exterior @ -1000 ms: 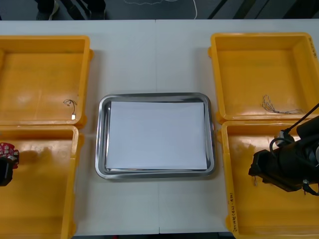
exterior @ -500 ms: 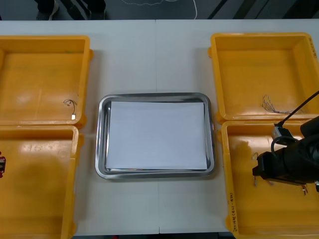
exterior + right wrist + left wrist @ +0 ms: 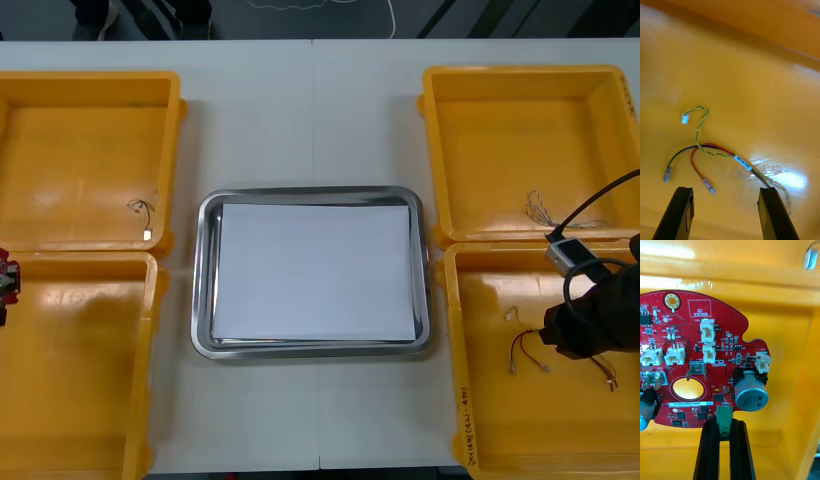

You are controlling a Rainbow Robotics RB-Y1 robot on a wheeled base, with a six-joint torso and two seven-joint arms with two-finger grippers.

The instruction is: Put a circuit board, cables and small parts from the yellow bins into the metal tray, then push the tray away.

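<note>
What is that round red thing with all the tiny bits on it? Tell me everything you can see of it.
It is a round red circuit board, flat and rigid, with a notch in its rim, a large round hole, white plug sockets, a grey cylinder, small black chips and a white label strip. The left end effector grips a small green tab on its edge between shut black fingers, holding the board over the near left yellow bin.

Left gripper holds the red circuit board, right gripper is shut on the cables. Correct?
No: the right gripper is open, and the cables lie loose ahead of it, per the right wrist view. The left gripper does hold the circuit board.
</note>
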